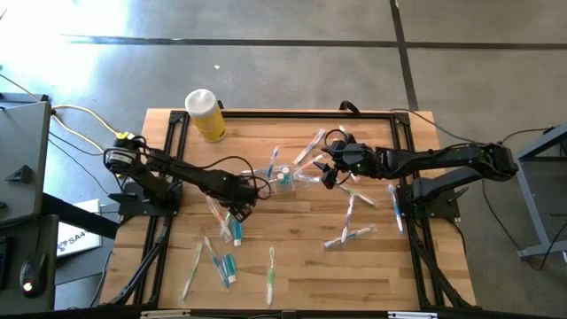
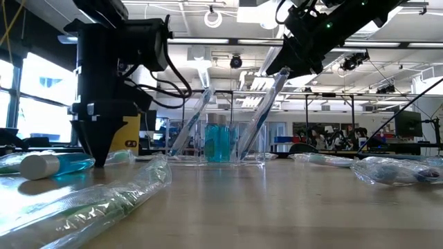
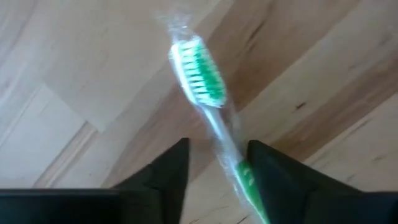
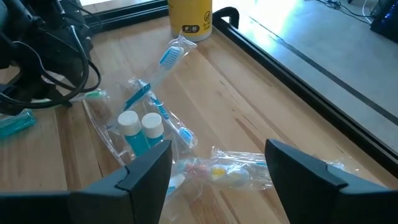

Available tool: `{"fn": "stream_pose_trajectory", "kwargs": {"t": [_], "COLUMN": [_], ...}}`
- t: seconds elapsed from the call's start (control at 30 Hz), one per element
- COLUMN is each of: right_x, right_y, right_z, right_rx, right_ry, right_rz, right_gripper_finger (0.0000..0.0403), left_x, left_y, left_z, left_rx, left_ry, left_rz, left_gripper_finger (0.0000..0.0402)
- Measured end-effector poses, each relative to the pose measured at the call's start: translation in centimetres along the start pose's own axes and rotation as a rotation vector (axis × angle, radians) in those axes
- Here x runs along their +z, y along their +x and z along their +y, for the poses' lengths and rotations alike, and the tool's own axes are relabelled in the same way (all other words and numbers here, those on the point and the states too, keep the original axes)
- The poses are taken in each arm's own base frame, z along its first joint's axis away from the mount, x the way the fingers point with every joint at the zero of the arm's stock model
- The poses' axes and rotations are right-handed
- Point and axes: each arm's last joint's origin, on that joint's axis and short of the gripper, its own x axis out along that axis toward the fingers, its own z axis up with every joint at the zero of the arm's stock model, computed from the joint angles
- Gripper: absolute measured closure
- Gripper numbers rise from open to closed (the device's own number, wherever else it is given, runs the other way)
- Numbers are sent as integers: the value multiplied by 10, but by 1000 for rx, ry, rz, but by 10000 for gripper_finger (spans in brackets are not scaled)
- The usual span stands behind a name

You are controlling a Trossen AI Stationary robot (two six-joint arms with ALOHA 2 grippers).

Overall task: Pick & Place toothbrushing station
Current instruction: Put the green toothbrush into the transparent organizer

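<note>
Left gripper is low over the table's mid-left, tips down at the wood; in the left wrist view its jaws stand apart w/ a wrapped green-bristled toothbrush lying on the boards between them, handle running under/against one finger, contact not clear, so can't call it clamped. From the high view that brush is mostly hidden under the gripper. Right gripper hangs above the table right of centre, jaws apart, nothing between them; in the low view it's cut off by the frame top. The clear container sits at table centre, just left of the right gripper, holding two white-capped teal tubes upright plus blue brushes leaning out; its walls are hard to trace, seen mostly by glare. Another wrapped brush w/ yellow lies beside it, right under the right gripper, colours blurred by wrap. Loose brushes and tubes are scattered front-left, more brushes front-right; near ones in the low view are big blurs. Yellow bottle stands at the back-left edge, by the black frame rail. Open wood: back-right corner and front centre strip; black rails bound both sides, w/ cables near the left arm base.
</note>
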Motion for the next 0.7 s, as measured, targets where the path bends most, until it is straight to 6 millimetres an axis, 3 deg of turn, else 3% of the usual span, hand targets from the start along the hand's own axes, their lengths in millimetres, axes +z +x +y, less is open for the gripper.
{"fn": "stream_pose_trajectory", "kwargs": {"t": [0.17, 0.23, 0.53, 0.7], "right_x": [0, 0, -1, -1], "right_y": [0, 0, 0, 0], "right_z": [0, 0, 0, 0], "right_rx": [0, -1, -2, -3], "right_ry": [-2, -4, -3, -2], "right_rz": [2, 5, 12, 13], "right_gripper_finger": [154, 154, 154, 154], "left_x": [1, 1, 1, -3], "left_y": [1, 1, -9, -38], "left_z": [-1, -1, 7, 11], "left_rx": [-12, 7, 67, -29], "left_ry": [42, 53, 55, 70], "left_rz": [-7, -30, -97, -179], "left_gripper_finger": [361, 387, 395, 400]}}
